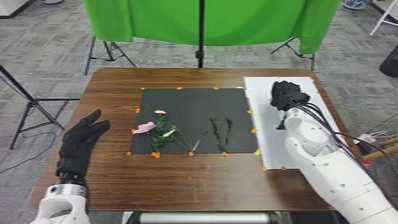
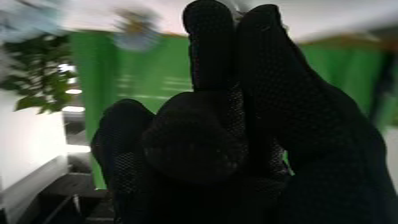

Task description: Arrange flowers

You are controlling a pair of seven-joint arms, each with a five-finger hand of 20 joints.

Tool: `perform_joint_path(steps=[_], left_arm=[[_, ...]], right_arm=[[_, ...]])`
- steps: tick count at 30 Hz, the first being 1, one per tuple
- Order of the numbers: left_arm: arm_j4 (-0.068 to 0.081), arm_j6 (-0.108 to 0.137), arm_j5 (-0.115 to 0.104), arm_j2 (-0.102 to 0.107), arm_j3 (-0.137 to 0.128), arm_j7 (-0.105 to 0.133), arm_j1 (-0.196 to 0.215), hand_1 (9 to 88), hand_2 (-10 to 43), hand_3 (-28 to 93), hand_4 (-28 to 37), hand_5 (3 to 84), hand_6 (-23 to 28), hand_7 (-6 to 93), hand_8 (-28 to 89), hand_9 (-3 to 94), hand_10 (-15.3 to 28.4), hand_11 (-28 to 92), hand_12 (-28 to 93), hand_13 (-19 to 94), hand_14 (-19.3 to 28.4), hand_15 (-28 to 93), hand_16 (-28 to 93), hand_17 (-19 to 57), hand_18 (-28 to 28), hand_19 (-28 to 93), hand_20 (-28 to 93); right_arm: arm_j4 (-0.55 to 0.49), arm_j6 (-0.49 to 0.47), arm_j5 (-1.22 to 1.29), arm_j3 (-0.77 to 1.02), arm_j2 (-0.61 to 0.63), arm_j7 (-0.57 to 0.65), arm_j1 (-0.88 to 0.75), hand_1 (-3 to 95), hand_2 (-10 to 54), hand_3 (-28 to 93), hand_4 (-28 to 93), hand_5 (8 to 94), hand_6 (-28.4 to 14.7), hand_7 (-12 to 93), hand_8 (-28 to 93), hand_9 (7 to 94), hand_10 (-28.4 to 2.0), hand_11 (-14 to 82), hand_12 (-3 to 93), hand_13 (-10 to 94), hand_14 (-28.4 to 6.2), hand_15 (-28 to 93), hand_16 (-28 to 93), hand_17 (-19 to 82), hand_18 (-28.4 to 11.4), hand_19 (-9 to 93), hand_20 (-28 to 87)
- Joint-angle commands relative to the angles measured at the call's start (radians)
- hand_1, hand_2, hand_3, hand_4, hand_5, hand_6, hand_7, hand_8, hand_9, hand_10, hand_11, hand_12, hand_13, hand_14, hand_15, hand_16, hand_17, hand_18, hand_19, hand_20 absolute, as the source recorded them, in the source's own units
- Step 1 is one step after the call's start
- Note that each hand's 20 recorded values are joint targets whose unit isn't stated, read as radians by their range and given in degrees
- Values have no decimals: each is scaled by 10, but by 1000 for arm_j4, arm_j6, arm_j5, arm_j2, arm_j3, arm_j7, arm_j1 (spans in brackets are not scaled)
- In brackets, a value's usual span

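Near to far, head view. Left arm (image 1: 62, 202) comes in over the near left of the brown wooden table (image 1: 204, 190). Left hand (image 1: 82, 137) sits left of the black mat (image 1: 191, 100), fingers spread apart, nothing in them, pointing away from the robot. Orange tape (image 1: 155, 155) marks the mat's edges.

Flowers are on the mat's left half: pink flower (image 1: 144, 127) at the left edge, green leafy stem (image 1: 161, 135) just beside it, white bud (image 1: 170, 133) by that stem, pale round bloom (image 1: 160, 112) farthest. 2 dark green stems (image 1: 216, 135) lie right of them, side by side, apart.

Right arm (image 1: 324, 162) reaches over the white mat (image 1: 277, 155); right hand (image 1: 286, 95) is over its far half. It's nearly closed; can't tell if it's clamped on anything.

Beyond the table: green curtain (image 1: 160, 22) on a black stand (image 1: 201, 52). Right wrist view: blurred green leaves (image 2: 37, 70) beyond the glove.
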Motion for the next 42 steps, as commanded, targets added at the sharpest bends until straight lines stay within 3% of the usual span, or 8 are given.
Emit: perform_joint_path(steps=[1, 15, 29, 42], left_arm=[[1, -11, 5, -10, 4, -5, 6, 214, 29, 654, -258, 438, 35, 59, -59, 475, 131, 163, 133, 364, 147, 108, 33, 73, 112, 18, 207], [6, -18, 7, -13, 5, -5, 0, 204, 18, 674, -262, 435, 28, 64, -59, 465, 122, 166, 128, 352, 136, 105, 31, 71, 109, 18, 207], [10, -21, 7, -13, 5, -7, -2, 204, 15, 681, -272, 435, 24, 68, -62, 464, 119, 168, 124, 350, 133, 105, 30, 70, 106, 18, 207], [12, -25, 7, -9, 2, -15, -3, 214, 21, 665, -266, 436, 30, 65, -60, 470, 124, 170, 127, 358, 140, 107, 32, 71, 108, 18, 207]], right_arm=[[-215, 40, 97, -130, 28, -101, 79, 617, -95, 567, -162, 801, -3, 178, 94, 914, -91, 82, 356, 926, -6, 624, 325, 685, -105, 932, 611], [-283, -130, 156, -301, -36, -202, 74, 592, -95, 596, -174, 796, 6, 196, 89, 900, -102, 89, 350, 920, -5, 628, 335, 680, -105, 932, 626], [-270, -134, 171, -329, -69, -210, 55, 569, -95, 595, -188, 775, 11, 205, 69, 869, -113, 104, 325, 913, -8, 630, 341, 677, -105, 932, 634], [-272, -199, 161, -302, -68, -206, 45, 504, -95, 593, -175, 697, 2, 183, 51, 789, -127, 177, 216, 901, -8, 636, 335, 666, -104, 932, 632]])
